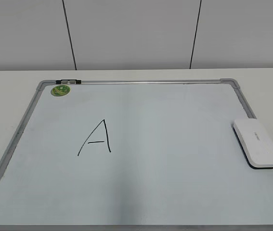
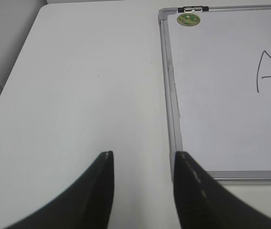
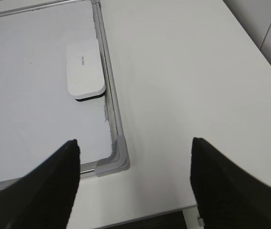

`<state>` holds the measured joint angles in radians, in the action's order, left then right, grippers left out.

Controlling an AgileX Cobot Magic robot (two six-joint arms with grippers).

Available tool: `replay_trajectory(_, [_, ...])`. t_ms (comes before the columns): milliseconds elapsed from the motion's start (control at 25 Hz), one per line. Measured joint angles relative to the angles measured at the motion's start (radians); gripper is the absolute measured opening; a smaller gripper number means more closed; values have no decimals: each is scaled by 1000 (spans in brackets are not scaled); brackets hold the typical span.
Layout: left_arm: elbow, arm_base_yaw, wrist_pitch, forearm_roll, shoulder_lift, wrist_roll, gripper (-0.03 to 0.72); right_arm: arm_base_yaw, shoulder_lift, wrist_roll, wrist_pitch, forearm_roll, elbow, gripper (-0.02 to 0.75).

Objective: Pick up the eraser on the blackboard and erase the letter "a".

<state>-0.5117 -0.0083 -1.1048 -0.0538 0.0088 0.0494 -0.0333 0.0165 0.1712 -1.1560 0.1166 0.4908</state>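
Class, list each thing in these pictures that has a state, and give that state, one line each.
Flat white oblong plastic eraser: lying flat at the board's right edge, ungripped.
White dry-erase blackboard with grey metal frame: flat on the table, only a capital "A" written; no lowercase "a" visible.
Left claw: open, empty.
Right claw: open wide, empty.

Only the fingers of each arm show, at the lower edge of the wrist views. The left tool (image 2: 142, 160) has two matte black fingers (image 2: 97, 195), broad at the base and curving to narrow, slightly rounded tips; a faint pale line of small marks runs along each inner edge. The right tool (image 3: 135, 143) has two dark grey-black fingers (image 3: 44, 191) of the same tapering shape, plain and smooth. No part of either arm appears in the exterior view.
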Motion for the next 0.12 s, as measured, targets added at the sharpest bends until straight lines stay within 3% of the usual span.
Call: replay_trajectory(120, [0, 0, 0, 0, 0, 0, 297, 0, 0, 0, 0, 0, 0, 536])
